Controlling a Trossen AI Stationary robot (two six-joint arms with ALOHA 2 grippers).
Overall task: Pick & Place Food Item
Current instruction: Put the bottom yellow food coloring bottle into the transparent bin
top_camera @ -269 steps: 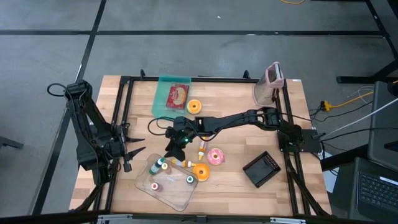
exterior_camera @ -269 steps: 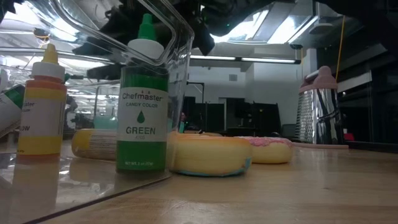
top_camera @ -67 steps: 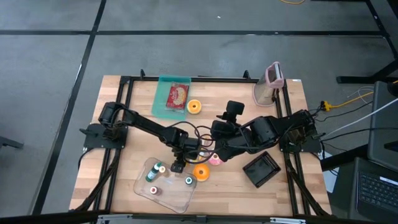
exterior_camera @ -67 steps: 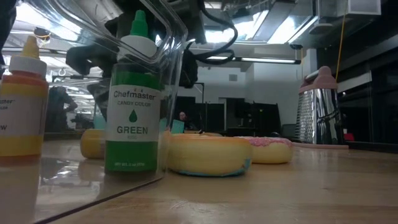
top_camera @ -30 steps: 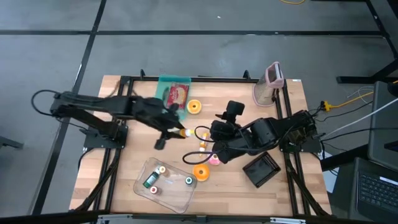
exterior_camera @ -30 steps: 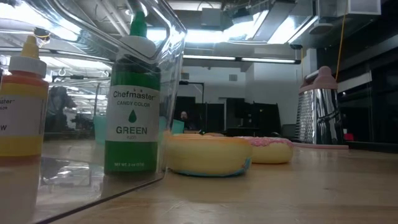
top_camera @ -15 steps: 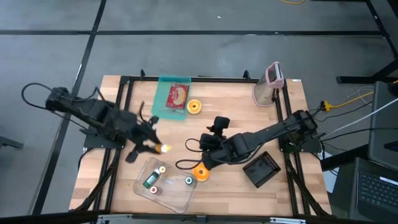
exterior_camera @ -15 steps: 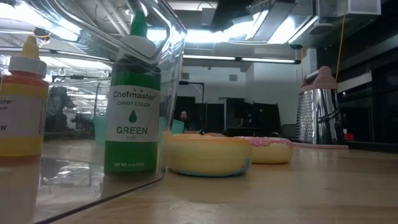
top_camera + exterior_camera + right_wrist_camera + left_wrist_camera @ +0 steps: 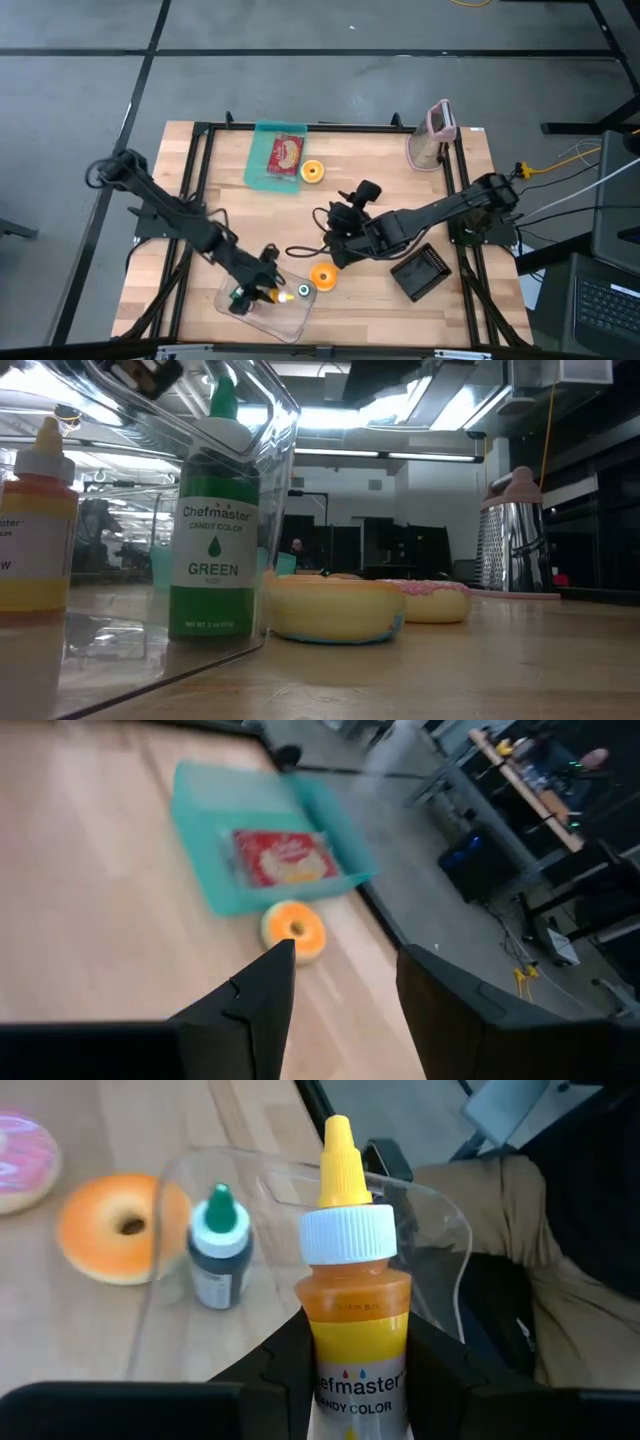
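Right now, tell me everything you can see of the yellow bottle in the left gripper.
The yellow bottle is a small squeeze bottle of orange-yellow liquid with a white ribbed collar, a yellow pointed nozzle and a "Chefmaster candy color" label. It is tilted, clamped at its body between the left gripper fingers, over the clear plastic container.

The yellow bottle's (image 9: pixel 352 1305) label is cut off below.
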